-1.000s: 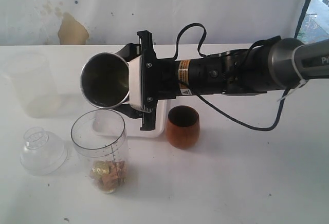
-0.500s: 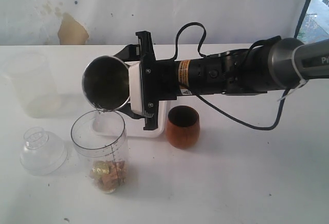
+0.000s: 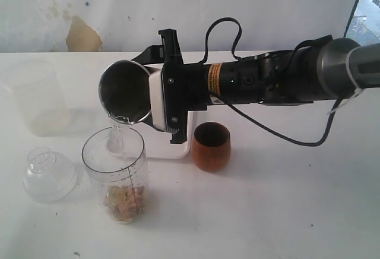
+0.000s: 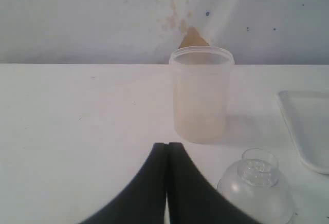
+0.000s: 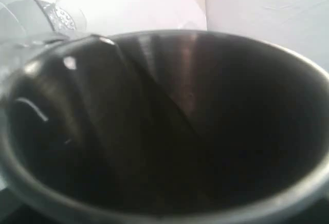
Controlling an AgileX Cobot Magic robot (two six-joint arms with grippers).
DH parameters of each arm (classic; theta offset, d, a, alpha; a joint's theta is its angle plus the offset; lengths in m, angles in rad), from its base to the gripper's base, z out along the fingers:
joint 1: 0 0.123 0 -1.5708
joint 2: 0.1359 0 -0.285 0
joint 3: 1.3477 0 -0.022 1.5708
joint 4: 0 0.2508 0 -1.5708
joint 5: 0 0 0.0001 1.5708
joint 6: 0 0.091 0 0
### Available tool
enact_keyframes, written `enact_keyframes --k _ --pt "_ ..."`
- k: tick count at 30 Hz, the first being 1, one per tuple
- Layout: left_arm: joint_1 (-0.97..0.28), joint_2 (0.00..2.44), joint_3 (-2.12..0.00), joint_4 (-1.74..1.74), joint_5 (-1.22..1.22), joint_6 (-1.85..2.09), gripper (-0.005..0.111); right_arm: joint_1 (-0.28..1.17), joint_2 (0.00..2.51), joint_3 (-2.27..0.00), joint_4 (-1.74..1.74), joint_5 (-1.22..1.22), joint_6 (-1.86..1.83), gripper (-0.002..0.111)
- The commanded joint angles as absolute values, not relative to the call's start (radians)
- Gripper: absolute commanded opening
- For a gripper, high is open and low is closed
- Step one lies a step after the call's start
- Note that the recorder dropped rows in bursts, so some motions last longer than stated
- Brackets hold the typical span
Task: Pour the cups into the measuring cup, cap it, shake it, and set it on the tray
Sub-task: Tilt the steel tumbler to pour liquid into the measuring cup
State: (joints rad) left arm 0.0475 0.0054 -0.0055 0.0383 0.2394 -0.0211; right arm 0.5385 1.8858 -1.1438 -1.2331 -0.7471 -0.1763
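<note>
— White table (image 3: 297, 211), left to right?
— Frosted cup (image 3: 35, 98), domed lid (image 3: 48, 174), then the measuring cup (image 3: 116, 176) stood under the tipped steel tumbler (image 3: 123, 91), clamped in the right gripper (image 3: 153, 92); wooden cup (image 3: 211, 146) beside.
— And the left gripper (image 4: 166, 149)?
— Only its wrist camera showed it: jaws together, empty. Water (image 3: 117, 131) streamed; earlier none did.

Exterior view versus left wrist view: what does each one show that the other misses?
Only the exterior view shows the right end effector holding the steel tumbler tipped, liquid streaming into the measuring cup, and the wooden cup standing nearby. Only the left wrist view shows the left end effector, closed and empty. Both show the frosted cup, the clear domed lid, part of the white tray and the white table.
</note>
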Motion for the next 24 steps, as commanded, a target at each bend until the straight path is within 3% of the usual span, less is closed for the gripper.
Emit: enact_keyframes --k 1,24 --pt "0.045 0.0 0.0 0.046 0.233 -0.022 0.0 0.537 1.849 -1.156 -1.208 -0.757 -0.193 0.0" --pt "0.045 0.0 0.0 0.046 0.233 -0.022 0.0 0.598 1.806 -1.156 -1.208 -0.588 -0.291 0.0"
